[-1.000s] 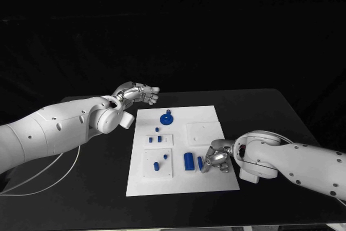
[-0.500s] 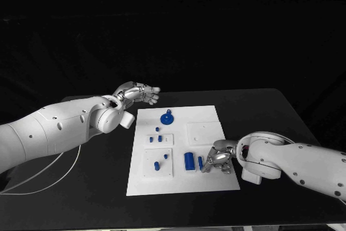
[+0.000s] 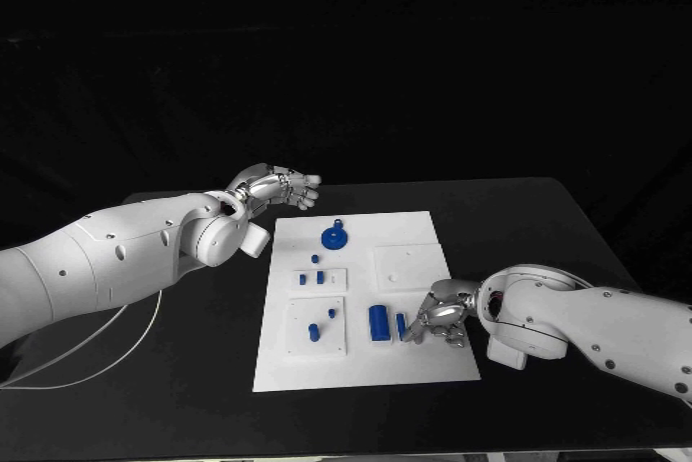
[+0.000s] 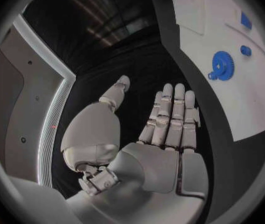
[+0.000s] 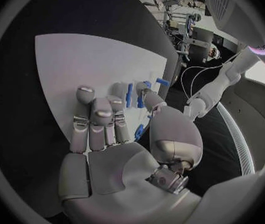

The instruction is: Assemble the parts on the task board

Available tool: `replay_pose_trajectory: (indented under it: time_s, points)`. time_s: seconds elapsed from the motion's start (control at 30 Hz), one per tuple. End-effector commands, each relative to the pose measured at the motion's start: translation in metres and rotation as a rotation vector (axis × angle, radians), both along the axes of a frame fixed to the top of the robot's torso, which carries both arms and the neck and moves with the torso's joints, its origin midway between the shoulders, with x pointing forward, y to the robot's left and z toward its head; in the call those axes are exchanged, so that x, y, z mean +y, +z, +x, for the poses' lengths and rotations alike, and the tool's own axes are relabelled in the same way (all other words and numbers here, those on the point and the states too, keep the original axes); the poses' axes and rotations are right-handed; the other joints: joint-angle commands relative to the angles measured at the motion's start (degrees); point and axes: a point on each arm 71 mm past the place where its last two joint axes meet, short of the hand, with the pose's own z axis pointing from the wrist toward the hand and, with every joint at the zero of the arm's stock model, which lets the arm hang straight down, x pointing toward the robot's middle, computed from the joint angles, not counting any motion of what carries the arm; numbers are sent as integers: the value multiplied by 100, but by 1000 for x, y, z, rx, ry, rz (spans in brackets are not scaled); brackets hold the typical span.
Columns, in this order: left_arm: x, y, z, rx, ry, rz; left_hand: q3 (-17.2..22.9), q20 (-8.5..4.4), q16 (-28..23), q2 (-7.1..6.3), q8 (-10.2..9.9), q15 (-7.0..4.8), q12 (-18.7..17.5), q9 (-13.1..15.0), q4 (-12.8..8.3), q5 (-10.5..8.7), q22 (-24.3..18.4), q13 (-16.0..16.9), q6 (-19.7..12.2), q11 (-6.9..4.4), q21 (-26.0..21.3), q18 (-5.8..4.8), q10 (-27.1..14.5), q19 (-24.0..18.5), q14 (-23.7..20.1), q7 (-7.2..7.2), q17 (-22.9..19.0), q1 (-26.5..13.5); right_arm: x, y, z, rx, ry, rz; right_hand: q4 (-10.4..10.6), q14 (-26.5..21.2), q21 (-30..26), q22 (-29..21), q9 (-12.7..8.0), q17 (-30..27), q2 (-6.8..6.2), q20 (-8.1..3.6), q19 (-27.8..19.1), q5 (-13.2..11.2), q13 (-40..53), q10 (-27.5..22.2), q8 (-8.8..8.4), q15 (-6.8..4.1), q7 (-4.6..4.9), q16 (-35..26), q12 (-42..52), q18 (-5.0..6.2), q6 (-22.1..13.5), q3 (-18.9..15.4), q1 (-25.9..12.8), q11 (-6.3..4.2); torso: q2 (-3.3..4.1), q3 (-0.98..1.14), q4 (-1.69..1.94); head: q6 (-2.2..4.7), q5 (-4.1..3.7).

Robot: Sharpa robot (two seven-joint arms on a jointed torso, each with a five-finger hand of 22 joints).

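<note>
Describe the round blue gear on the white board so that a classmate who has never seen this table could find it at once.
Start at the white task board in the middle of the black table. At its far end, nearest the left hand, lies the blue gear. It alone is round, toothed and wide; the other blue parts are slim and small.

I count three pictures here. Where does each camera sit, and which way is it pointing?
Head view: sits on the robot's head, looking down at the black table and the white task board; both white arms show.
Left wrist view: sits behind the left hand, whose fingers lie straight and apart, facing past it to the board's edge and the blue gear-shaped part.
Right wrist view: sits behind the right hand, looking down at the board and the slim blue parts at its fingertips.
Shared: head and left wrist views both show the gear-shaped part.
</note>
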Motion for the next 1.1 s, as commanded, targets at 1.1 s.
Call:
replay_pose_trajectory:
  time_s: [1.1]
  points:
    - [18, 7, 28, -75, 218, -184, -59, 25, -182, 191, 59, 16, -24, -40, -207, -37, 7, -53, -15, 58, -239, 32, -274, 48, 15, -61, 102, 92, -66, 84, 157, -387, -504, 860, -58, -2741, -2555, -1017, -286, -1833, 289, 924, -3488, 240, -2692, -1944, -430, 1364, 605, -3462, -3296, -614, -1197, -16, 1206, 897, -238, -81, -53, 1031, -65]
